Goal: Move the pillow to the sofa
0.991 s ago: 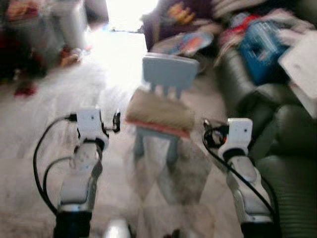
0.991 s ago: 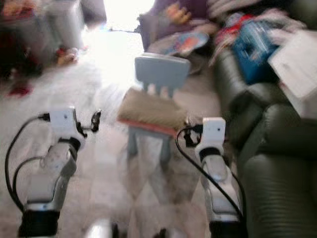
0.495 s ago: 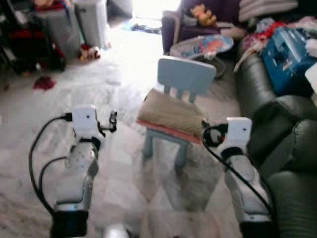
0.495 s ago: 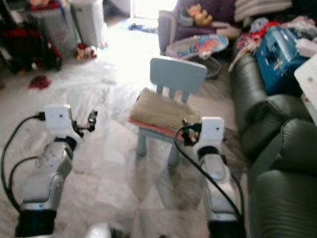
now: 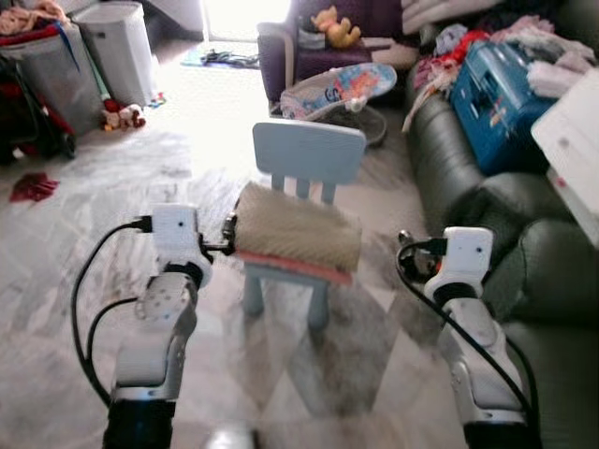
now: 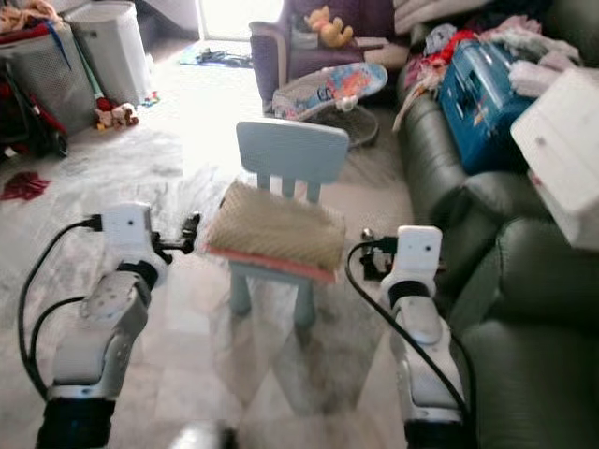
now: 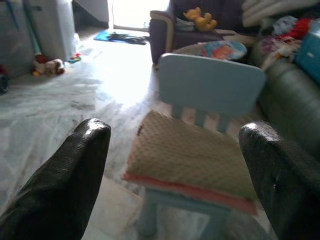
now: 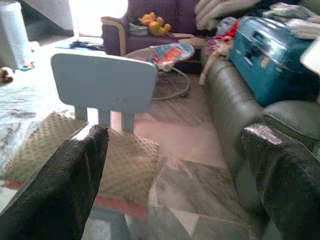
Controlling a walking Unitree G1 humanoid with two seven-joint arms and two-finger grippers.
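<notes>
A beige knobbly pillow [image 5: 298, 238] with a red underside lies on the seat of a small light-blue child's chair [image 5: 309, 152]. The dark green sofa [image 5: 547, 271] runs along the right side. My left gripper [image 5: 229, 236] is raised just off the pillow's left edge, open. In the left wrist view its fingers [image 7: 75, 170] stand wide apart, with the pillow [image 7: 190, 155] between and beyond them. My right gripper [image 5: 408, 251] is held up to the right of the chair, between it and the sofa, open with nothing in it.
A blue suitcase [image 5: 496, 89], clothes and a white box [image 5: 573, 140] lie on the sofa's far part. Behind the chair are a baby bouncer [image 5: 339, 86] and a purple armchair [image 5: 299, 42]. White bins [image 5: 117, 47] and toys stand at the far left on the marble floor.
The camera has swung and the picture has sharpened. The chair with the pillow now sits a little left in view, close by my left gripper. Both arms keep their raised pose.
</notes>
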